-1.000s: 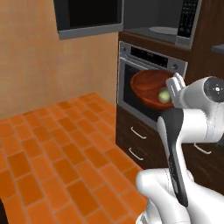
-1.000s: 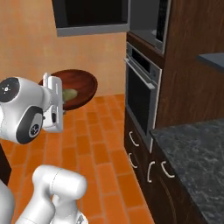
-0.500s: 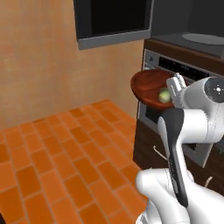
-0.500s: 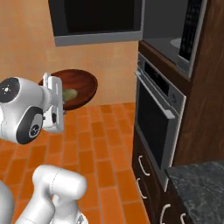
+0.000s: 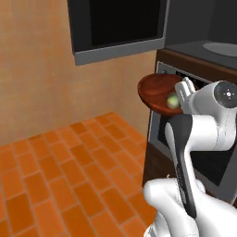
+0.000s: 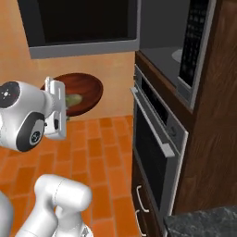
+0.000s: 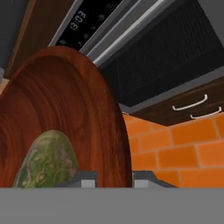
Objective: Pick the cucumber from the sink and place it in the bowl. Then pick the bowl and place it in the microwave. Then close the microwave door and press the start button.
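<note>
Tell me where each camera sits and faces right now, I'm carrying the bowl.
Left base view: behind the arm's left, facing the open microwave door; arm lower right, gripper on the bowl.
Right base view: behind its right, facing the oven; arm lower left.
Hand view: along the fingers, over the bowl rim, toward the oven.
All share bowl and cucumber.

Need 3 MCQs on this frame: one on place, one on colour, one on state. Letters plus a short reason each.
1. Where is the cucumber?
A. in the bowl
B. on the floor
C. on the oven

2. What colour is the floor?
A. white
B. orange
C. blue

3. What is the pincer doing?
A. hanging open
B. closed on the bowl's rim
C. closed on the oven handle

Answers:
1. A: it lies inside the bowl.
2. B: orange tiles in both base views.
3. B: the rim runs between its tips in the hand view.
</note>
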